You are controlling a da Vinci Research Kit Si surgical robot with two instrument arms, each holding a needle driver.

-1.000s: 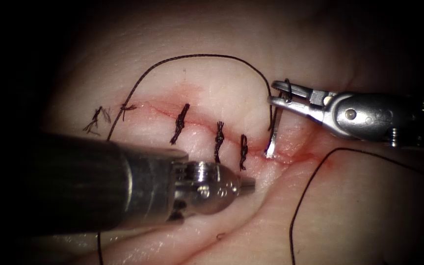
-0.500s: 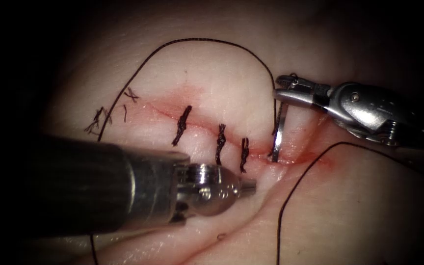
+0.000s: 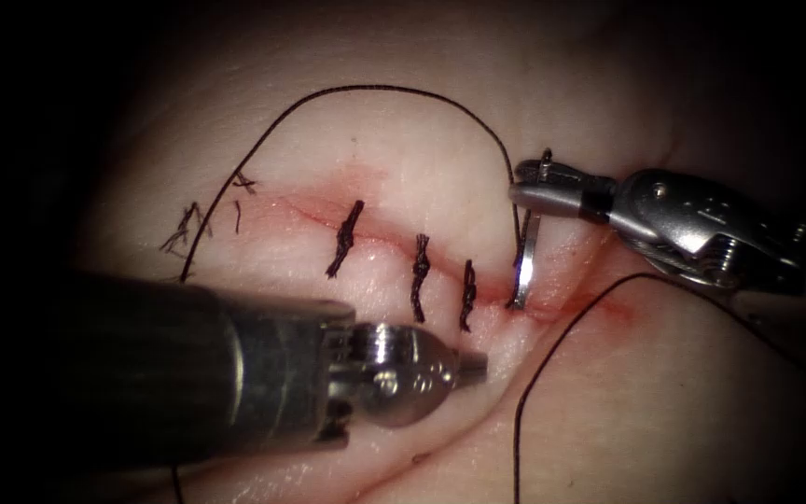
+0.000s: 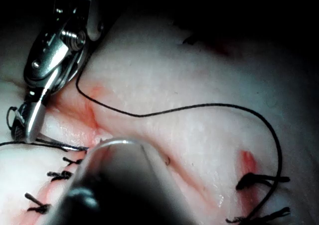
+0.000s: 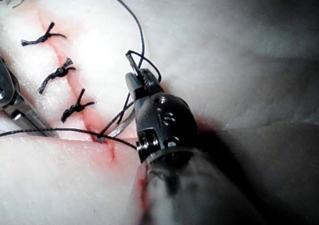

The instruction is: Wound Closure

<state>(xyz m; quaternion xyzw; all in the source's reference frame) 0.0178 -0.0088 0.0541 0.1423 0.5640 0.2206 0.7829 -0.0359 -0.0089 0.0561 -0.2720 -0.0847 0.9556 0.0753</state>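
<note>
The right claw (image 3: 526,185) is closed on the needle (image 3: 525,266) near its thread end, just above the cut (image 3: 394,245) toward the cut's right end. From that grip the needle runs down to the cut line, where its tip meets the tissue (image 3: 422,140) beside the red fluid (image 3: 580,297); whether the tip is buried cannot be told. The thread (image 3: 375,91) leaves the needle's held end, arcs over the tissue above the cut and descends on the left side. A second run of thread crosses the tissue below the right claw. Three tied stitches (image 3: 419,271) span the cut left of the needle, with cut ends (image 3: 184,229) lying further left. The left claw (image 3: 474,364) sits just below the cut, jaws together, holding nothing, its tip against the tissue near the rightmost stitch.
</note>
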